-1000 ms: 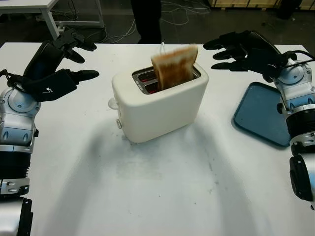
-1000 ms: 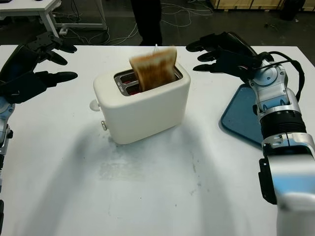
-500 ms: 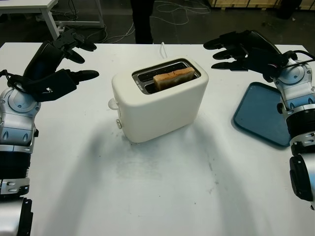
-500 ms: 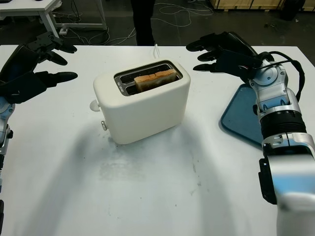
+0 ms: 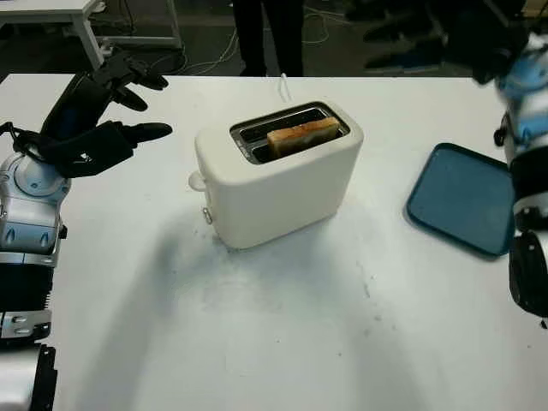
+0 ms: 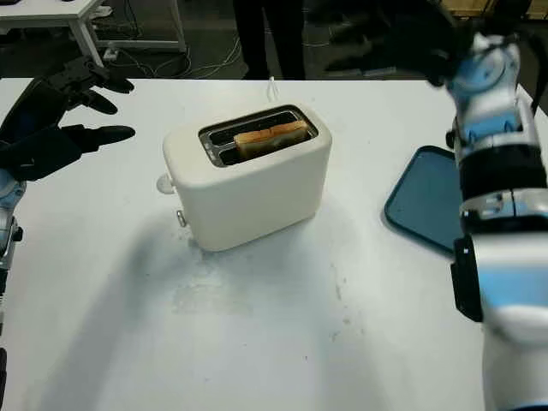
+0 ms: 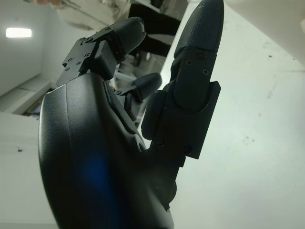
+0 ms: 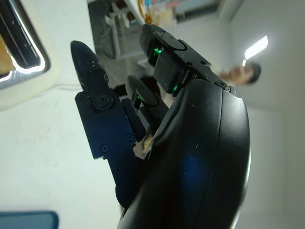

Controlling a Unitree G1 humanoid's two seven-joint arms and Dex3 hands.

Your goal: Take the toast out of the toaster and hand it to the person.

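One slice of toast [image 5: 302,136] sits low in the toaster [image 5: 278,174] on the counter [image 5: 282,325], with the left hand [image 5: 96,116] and the raised right hand [image 6: 385,38] both released, holding nothing.

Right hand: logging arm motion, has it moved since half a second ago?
Yes. The black right hand rose, away from the blue tray.

Lab: floor cables [image 5: 312,21], white workbench [image 5: 51,8] behind.

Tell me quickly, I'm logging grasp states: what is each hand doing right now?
Left hand: open, holding nothing, left of the toaster.
Right hand: open, holding nothing, raised beyond the toaster's right side.
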